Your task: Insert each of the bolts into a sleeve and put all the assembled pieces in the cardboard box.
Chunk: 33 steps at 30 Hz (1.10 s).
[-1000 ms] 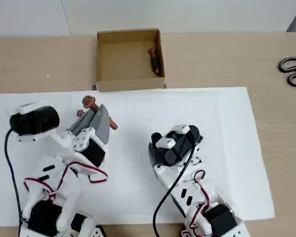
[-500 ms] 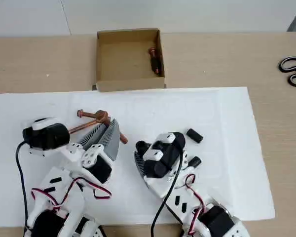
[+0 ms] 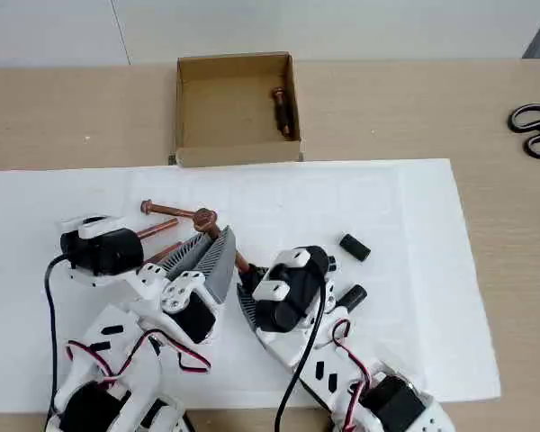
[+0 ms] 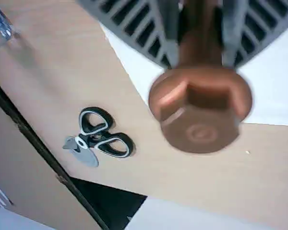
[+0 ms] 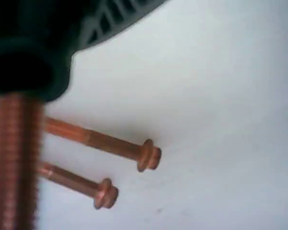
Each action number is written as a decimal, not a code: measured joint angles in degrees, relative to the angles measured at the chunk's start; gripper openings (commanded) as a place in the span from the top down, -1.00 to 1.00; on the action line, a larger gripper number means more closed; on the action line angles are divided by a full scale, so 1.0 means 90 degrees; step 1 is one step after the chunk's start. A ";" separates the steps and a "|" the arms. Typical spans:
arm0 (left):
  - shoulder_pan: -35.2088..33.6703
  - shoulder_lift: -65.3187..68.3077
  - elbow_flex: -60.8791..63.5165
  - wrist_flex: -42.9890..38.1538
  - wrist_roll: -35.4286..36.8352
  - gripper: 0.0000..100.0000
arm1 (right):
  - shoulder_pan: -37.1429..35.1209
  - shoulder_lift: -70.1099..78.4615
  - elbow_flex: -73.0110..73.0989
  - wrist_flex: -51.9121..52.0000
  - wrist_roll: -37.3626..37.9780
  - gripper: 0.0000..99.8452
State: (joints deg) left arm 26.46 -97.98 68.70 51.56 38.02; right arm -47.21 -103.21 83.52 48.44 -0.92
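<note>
Bolt (image 3: 204,218), copper-coloured, is clamped by its shaft in the left arm's jaws, near the middle of a white paper sheet (image 3: 414,270). Its hexagonal head (image 4: 200,112) points toward the far side. Its threaded end meets a black sleeve (image 5: 24,72), which the right arm's jaws grip just to the right. Three loose bolts (image 3: 166,210) lie on the paper to the left. Three spare sleeves (image 3: 355,247) lie on the paper to the right. Beyond the sheet, on the counter (image 3: 387,108), stands the open cardboard box (image 3: 238,155), with one assembled piece (image 3: 283,111) against its right wall. Scissors (image 3: 533,126) lie at the far right.
</note>
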 measured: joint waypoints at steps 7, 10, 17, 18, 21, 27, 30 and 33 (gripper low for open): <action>0.0010 0.0000 0.0166 0.0000 0.0000 0.99 | -0.0068 0.0000 0.0000 0.0000 0.0000 1.00; 0.0107 -0.0059 0.0274 0.0068 0.0000 0.99 | -0.0068 0.0010 0.0010 0.0000 0.0000 1.00; 0.0342 -0.0098 0.0293 0.0283 -0.0322 0.99 | -0.0068 0.0010 0.0029 0.0010 0.0000 1.00; 0.0352 -0.0098 0.0293 0.0283 -0.0391 0.99 | -0.0068 0.0010 0.0029 0.0010 0.0000 1.00; 0.0537 -0.0098 0.0293 0.0410 -0.0654 0.99 | -0.0068 0.0010 0.0029 0.0010 0.0000 1.00; 0.0987 0.0000 0.0322 0.1035 -0.1045 0.99 | -0.0029 0.0010 0.0020 0.0010 0.0000 0.99; 0.1016 -0.0010 0.0322 0.1162 -0.1241 0.99 | 0.0039 0.0000 0.0020 0.0010 0.0000 0.99; 0.1035 -0.0020 0.0322 0.1221 -0.1309 0.99 | 0.0039 0.0010 0.0020 0.0010 0.0000 0.99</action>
State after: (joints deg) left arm 35.78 -98.15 71.60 62.55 26.24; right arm -46.86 -103.12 83.69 48.53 -0.92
